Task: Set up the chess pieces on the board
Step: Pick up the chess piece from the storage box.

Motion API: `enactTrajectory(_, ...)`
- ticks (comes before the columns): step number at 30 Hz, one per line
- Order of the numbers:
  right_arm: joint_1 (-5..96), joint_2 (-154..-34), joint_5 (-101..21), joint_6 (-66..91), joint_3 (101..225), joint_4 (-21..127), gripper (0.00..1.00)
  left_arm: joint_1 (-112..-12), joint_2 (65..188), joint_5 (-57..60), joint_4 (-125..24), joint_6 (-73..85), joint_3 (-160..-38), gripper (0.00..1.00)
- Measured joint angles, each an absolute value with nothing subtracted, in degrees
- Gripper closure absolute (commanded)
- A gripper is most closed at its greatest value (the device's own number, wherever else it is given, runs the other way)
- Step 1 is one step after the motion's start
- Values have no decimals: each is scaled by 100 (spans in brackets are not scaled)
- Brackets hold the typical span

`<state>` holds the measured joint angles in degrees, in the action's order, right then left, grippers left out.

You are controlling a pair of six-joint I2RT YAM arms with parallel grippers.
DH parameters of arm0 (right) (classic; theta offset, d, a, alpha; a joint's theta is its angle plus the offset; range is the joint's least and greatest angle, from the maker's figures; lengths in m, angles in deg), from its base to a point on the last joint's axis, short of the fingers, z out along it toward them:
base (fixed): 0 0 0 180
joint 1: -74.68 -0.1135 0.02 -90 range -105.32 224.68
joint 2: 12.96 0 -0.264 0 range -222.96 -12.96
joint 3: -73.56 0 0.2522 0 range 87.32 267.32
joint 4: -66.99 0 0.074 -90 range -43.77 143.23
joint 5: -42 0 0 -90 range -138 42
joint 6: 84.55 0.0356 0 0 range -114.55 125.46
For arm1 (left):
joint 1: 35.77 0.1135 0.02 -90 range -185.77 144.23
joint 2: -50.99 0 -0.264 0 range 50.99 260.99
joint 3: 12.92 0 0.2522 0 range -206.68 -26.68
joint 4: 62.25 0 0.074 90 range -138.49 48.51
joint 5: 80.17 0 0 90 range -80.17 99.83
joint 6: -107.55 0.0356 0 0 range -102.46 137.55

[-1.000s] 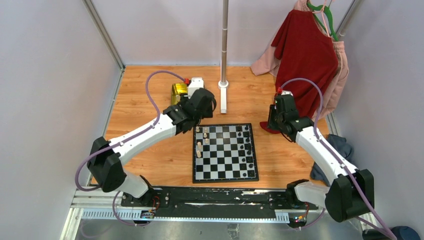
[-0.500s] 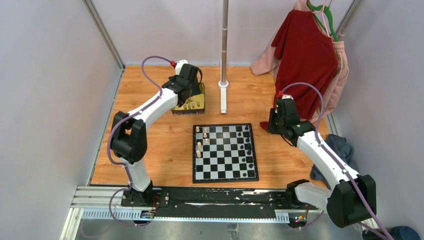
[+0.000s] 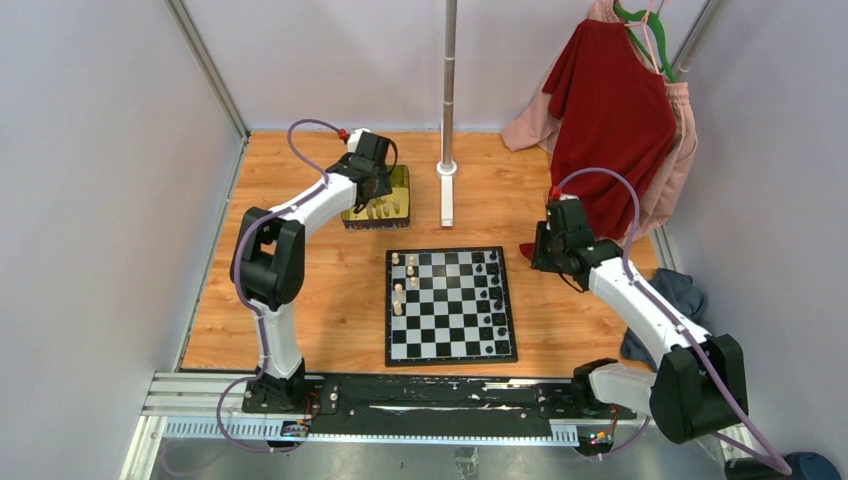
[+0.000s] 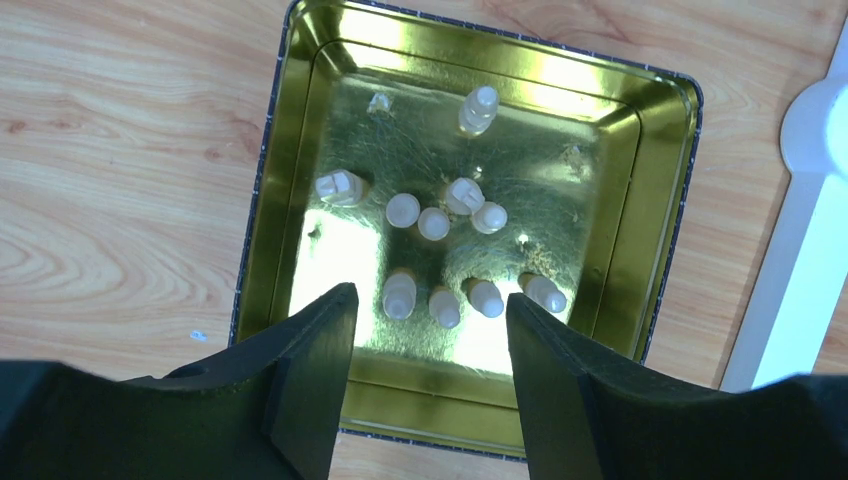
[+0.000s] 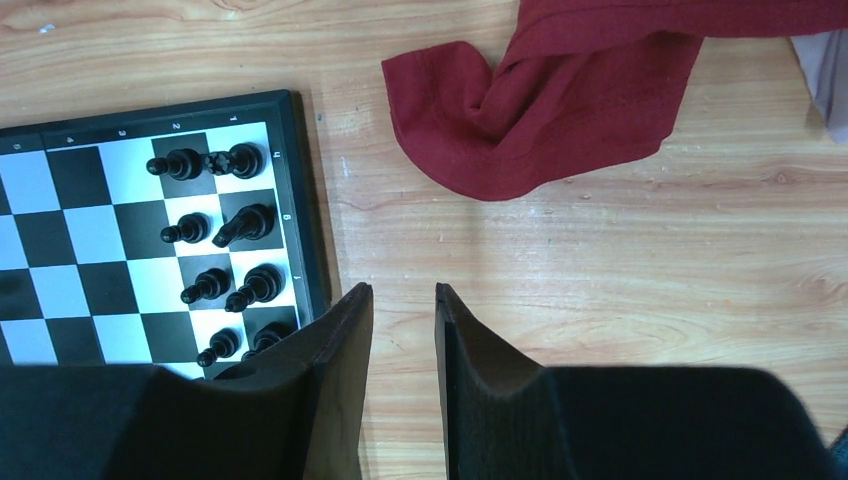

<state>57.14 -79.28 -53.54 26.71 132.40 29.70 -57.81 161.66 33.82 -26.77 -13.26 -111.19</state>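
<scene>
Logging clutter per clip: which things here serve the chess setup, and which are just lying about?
Job: board, black pieces, pale pieces, tin holding the pale ones.
Lying about: red cloth, pole, grey cloth.

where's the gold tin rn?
Top view: the gold tin sits far-left, beyond the board's far-left corner and just left of the white pole base; the open left gripper hangs over it.

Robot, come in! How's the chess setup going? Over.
Left tool open over tin of cream pieces. Right tool barely open, empty, beside board. Red cloth nearby.
</scene>
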Motion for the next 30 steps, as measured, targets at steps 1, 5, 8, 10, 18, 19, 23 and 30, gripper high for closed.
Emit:
enactTrajectory(1, 5714, -7961, -5352, 2671, 13240, 2970, 66, -5755, 16173, 3364, -2706, -1331, -11119, 41)
enactTrajectory(5, 5714, -8084, -5345, 2671, 13240, 2968, 66, -5683, 16247, 3290, -2782, -1401, -11119, 46)
enactTrajectory(8, 5714, -8169, -5345, 2669, 13242, 2968, 66, -5669, 16332, 3238, -2789, -1436, -11119, 47)
enactTrajectory(10, 5714, -8206, -5345, 2669, 13246, 2968, 66, -5667, 16376, 3211, -2789, -1442, -11117, 49)
enactTrajectory(18, 5714, -8368, -5341, 2669, 13270, 2970, 66, -5645, 16512, 3183, -2804, -1460, -11091, 52)
enactTrajectory(19, 5714, -8385, -5339, 2669, 13277, 2968, 66, -5643, 16523, 3181, -2815, -1460, -11080, 53)
enactTrajectory(23, 5714, -8431, -5341, 2669, 13281, 2968, 66, -5630, 16566, 3152, -2834, -1464, -11030, 55)
enactTrajectory(30, 5714, -8492, -5341, 2669, 13288, 2968, 66, -5602, 16641, 3106, -2872, -1510, -10986, 60)
